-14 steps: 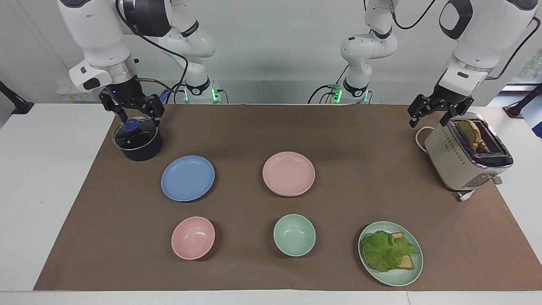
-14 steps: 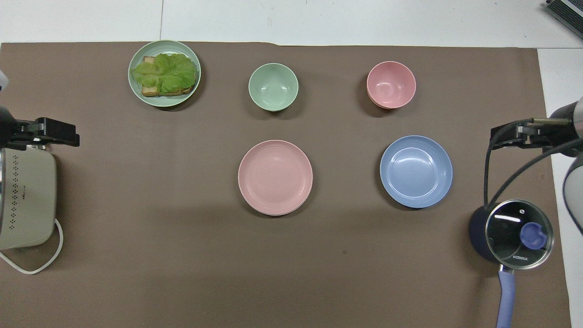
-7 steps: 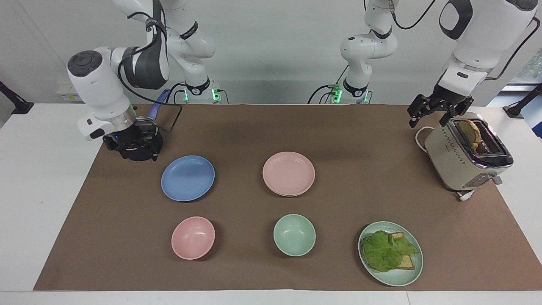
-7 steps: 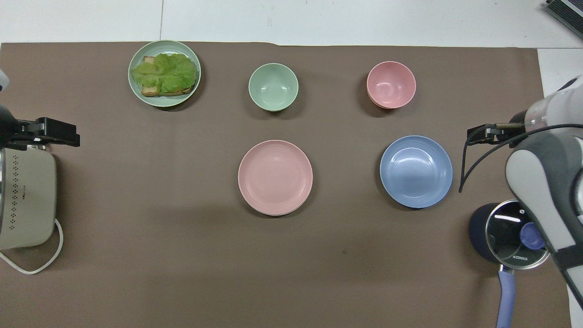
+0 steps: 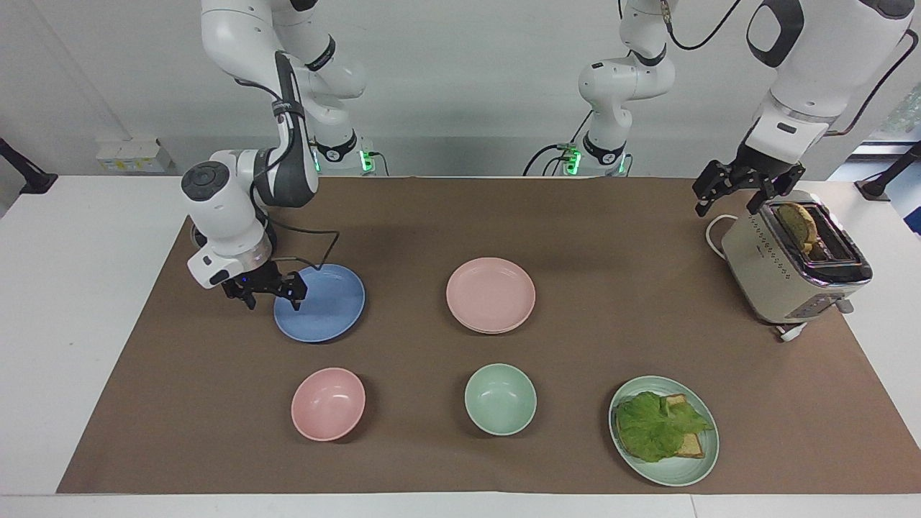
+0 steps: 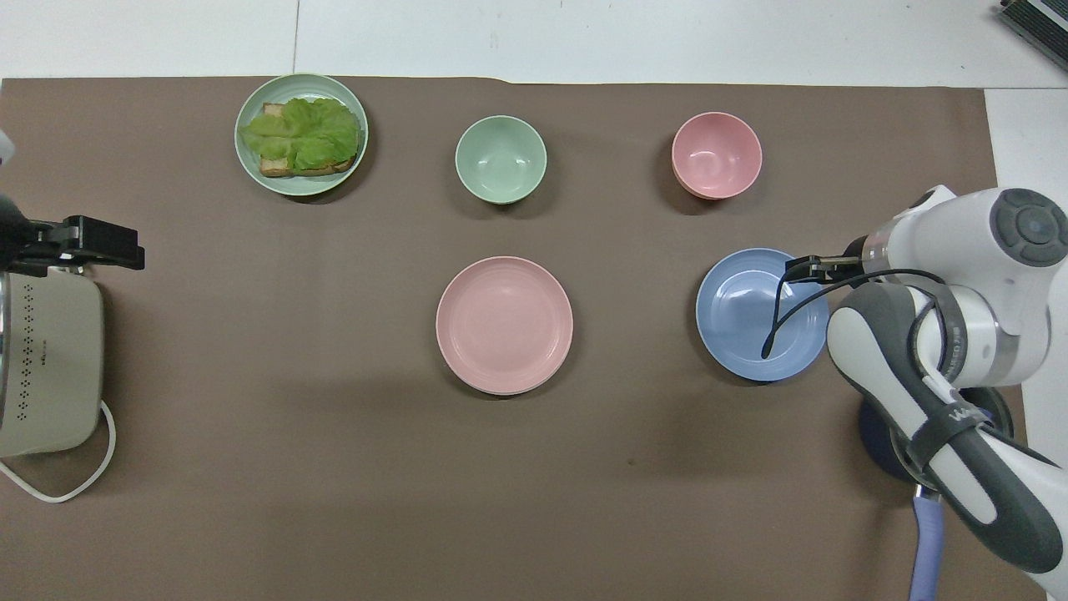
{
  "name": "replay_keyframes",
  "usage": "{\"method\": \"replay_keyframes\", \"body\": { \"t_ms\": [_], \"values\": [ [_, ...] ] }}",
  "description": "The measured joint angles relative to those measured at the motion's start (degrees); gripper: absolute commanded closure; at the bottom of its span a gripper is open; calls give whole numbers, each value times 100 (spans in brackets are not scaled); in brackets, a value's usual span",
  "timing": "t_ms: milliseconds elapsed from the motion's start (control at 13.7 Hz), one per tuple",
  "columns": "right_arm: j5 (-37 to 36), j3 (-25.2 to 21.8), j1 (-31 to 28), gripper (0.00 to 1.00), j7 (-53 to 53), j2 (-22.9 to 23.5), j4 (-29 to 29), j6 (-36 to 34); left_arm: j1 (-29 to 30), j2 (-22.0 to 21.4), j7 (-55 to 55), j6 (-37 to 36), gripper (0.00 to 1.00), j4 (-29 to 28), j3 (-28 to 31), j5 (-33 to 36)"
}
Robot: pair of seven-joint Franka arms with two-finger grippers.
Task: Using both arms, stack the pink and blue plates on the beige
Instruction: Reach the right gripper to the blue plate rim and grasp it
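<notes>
Overhead view, plates: three. The blue plate [image 6: 751,321] lies toward the right arm's end of the surface, the pink plate [image 6: 504,325] near the middle, level with it and well apart. A green plate [image 6: 301,133] with a lettuce sandwich [image 6: 302,138] sits farther from the robots, toward the left arm's end.
Pink plate, underside: a second rim seems to show beneath it in the facing view; whether another plate lies there I cannot tell.
Bowls: two, a pink bowl [image 6: 717,155] and a green bowl [image 6: 501,159], both farther from the robots than the pink and blue plates.
Other things: one toaster [image 5: 795,262] with a bread slice [image 5: 799,224] in its slot, at the left arm's end; one dark pot [image 6: 876,434], largely covered by the right arm, nearer the robots than the blue plate; one brown mat [image 5: 619,237] under everything.
Right tool [image 5: 270,293]: low at the blue plate's rim, fingers wide, one over the plate and one outside it; contact cannot be told.
Left tool [image 5: 728,194]: waits over the toaster's end, wide, holding nothing.
</notes>
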Motion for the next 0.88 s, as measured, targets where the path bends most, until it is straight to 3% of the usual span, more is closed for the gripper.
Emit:
{"method": "replay_keyframes", "body": {
  "t_ms": [293, 366, 512, 732, 805, 878],
  "values": [
    [259, -20, -77, 2, -111, 2, -457, 448, -278, 38, 26, 0, 0, 1, 447, 0],
    [296, -25, -131, 9, -207, 2, -506, 460, -287, 71, 29, 7, 0, 20, 453, 0],
    [365, -28, -219, 31, -309, 1, -573, 461, -345, 156, 29, 8, 0, 184, 450, 0],
    [378, -28, -238, 93, -315, 1, -606, 461, -485, 179, 29, 6, 0, 272, 450, 0],
    [380, -28, -238, 100, -315, 1, -610, 461, -504, 179, 29, 6, 0, 277, 445, 0],
    [381, -28, -239, 100, -315, -1, -609, 461, -510, 178, 29, 6, 0, 282, 443, 0]
  ]
}}
